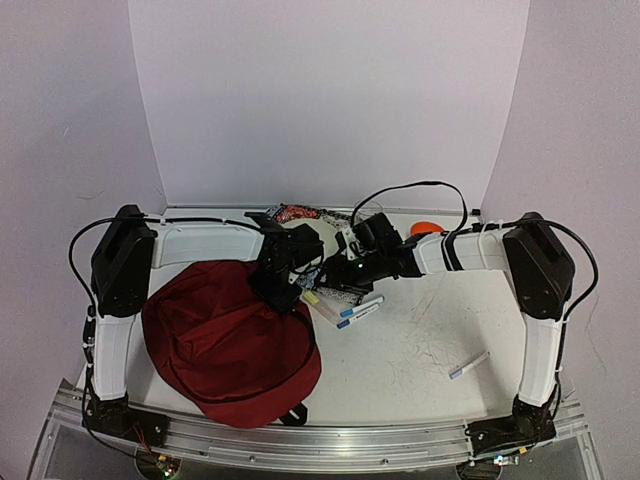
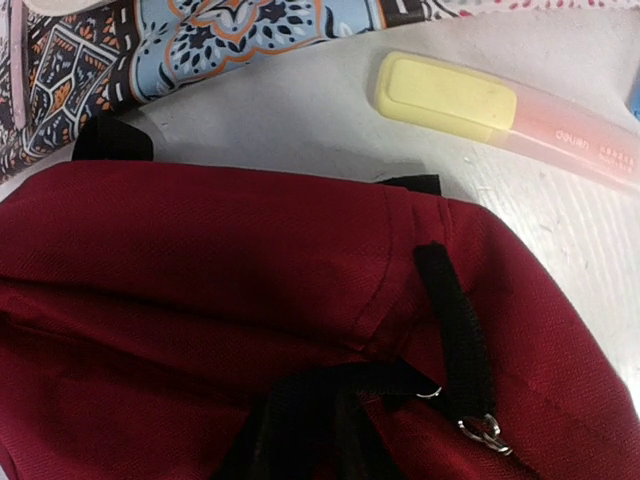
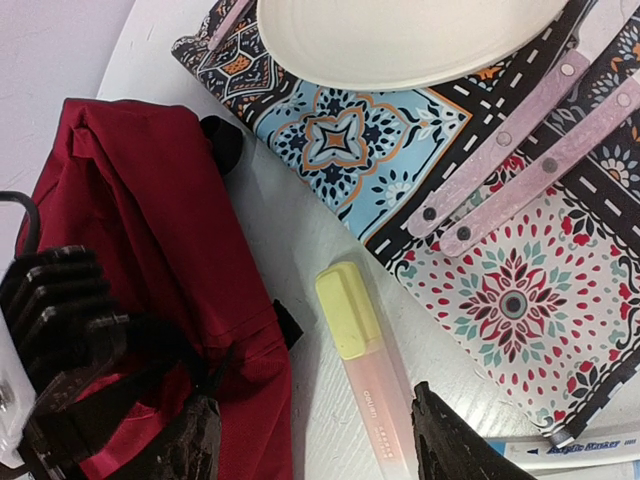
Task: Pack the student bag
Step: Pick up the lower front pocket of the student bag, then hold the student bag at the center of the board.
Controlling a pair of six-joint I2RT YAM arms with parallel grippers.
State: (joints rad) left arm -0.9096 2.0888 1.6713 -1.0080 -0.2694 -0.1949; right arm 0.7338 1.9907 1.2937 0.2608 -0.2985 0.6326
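Observation:
The student bag is a floppy dark-red backpack at the near left of the table. It fills the left wrist view, and its black zipper strap ends in a metal pull. My left gripper sits at the bag's far right edge. Its dark fingers stand close together, pinching a puckered fold of the red fabric. My right gripper is open just right of the bag. A highlighter with a yellow cap and pink body lies on the table between its fingertips.
A patterned fabric pouch with a white plate on it lies just beyond both grippers. Two blue-and-white markers lie right of the highlighter, and another marker lies at the near right. An orange object sits at the back.

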